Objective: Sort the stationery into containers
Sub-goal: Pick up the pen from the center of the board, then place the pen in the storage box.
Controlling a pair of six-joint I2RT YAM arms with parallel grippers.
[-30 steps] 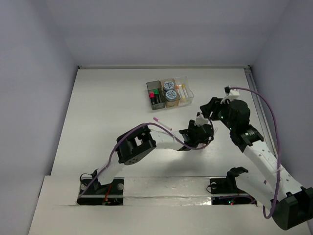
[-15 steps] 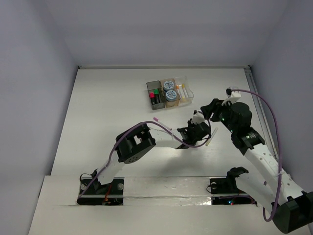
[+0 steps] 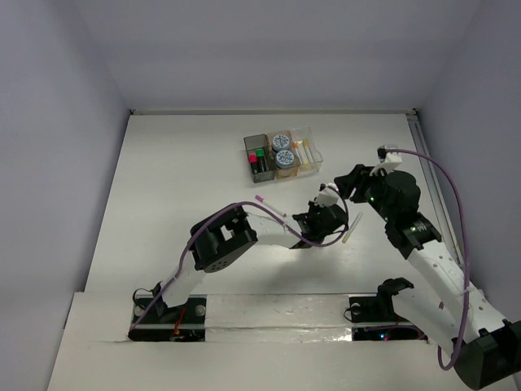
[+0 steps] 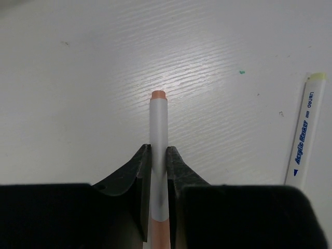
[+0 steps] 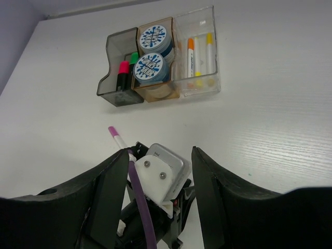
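Legible in blue along the thin white pen with a pale yellow cap (image 4: 305,136), flat on the white wood-grain table (image 4: 78,78): "Acrylic Marker"; smaller print unreadable. Clamped tight in the left gripper (image 4: 158,151): a thin white pen with an orange tip (image 4: 159,119).

In the smoky grey plastic bin (image 5: 110,52), a pink-capped marker (image 5: 123,68) and a green-capped marker (image 5: 134,57). In the amber bin (image 5: 162,93), two round jars with blue-white lids. In the clear bin (image 5: 199,85), orange- and yellow-capped pens (image 5: 190,52).

Spread wide, gripping nothing: the right gripper (image 5: 158,155). On the table near the left wrist, a magenta-capped white pen (image 5: 116,137). Around the table, pale lavender walls (image 3: 49,122).
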